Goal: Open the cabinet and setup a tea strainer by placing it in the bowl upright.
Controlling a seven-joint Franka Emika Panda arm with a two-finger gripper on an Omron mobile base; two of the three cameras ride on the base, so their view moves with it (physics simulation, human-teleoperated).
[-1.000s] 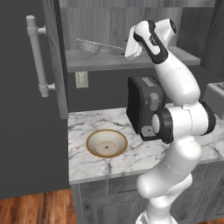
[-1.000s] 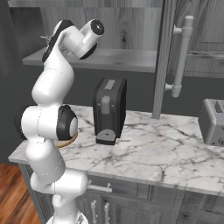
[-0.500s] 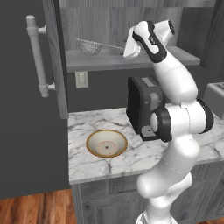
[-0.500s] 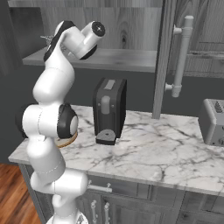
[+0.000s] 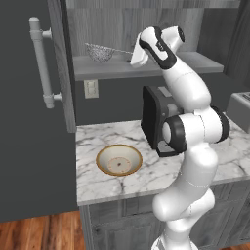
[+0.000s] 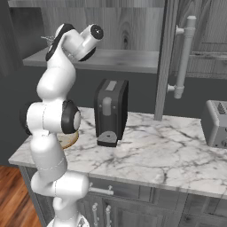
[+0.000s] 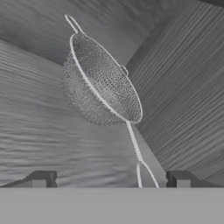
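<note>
Even, soft rendered lighting; faint shadows under shelf; hand view grainy, slightly blurred; no glare.

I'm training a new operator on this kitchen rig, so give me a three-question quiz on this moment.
1. True or false: the tea strainer already sits in the bowl.
2. Where does the strainer rest? A) marble counter B) open cabinet shelf C) toaster
3. Fill in: in the hand view, the strainer's wire handle runs between the gripper fingertips, which stand ____.

Key: 1 false; 2 B; 3 apart, not closed on it.
</note>
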